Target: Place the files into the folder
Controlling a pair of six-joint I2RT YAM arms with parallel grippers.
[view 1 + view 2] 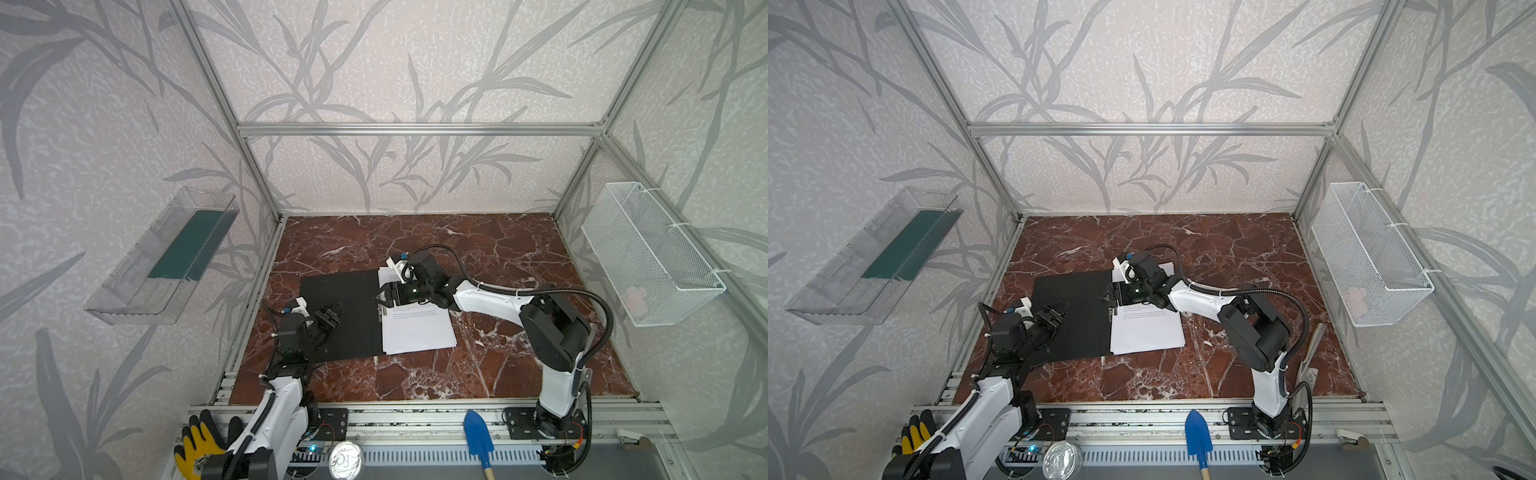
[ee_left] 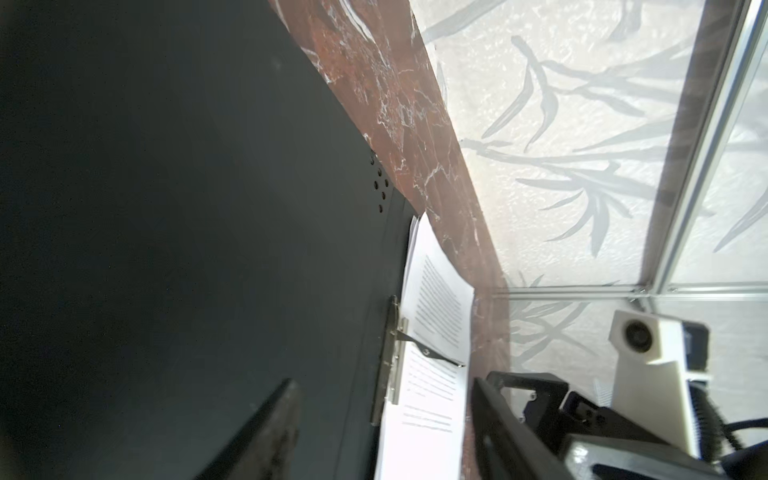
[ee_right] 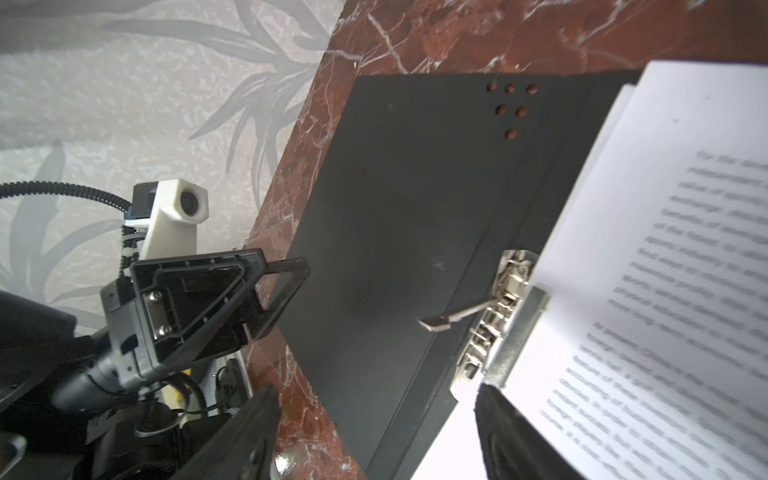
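Several files (image 1: 417,332) lie mid-frame on the right half of the open folder (image 1: 336,291), their left edge at the clip (image 3: 505,316). Right gripper (image 1: 381,296) hovers by the clip, jaws spread, pinching nothing. Left gripper (image 1: 334,313) hangs over the bare cover, jaws likewise apart. Paper looks light, floppy and slippery when stacked, so it is likely better pressed flat near the spine than lifted by a corner.

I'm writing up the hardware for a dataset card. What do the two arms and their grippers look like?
The left arm and right arm have white shells with black joints. A ribbed black cable conduit loops along each. The left gripper and right gripper are black, with open-framed triangular jaws, and each wrist carries a camera in a white housing.
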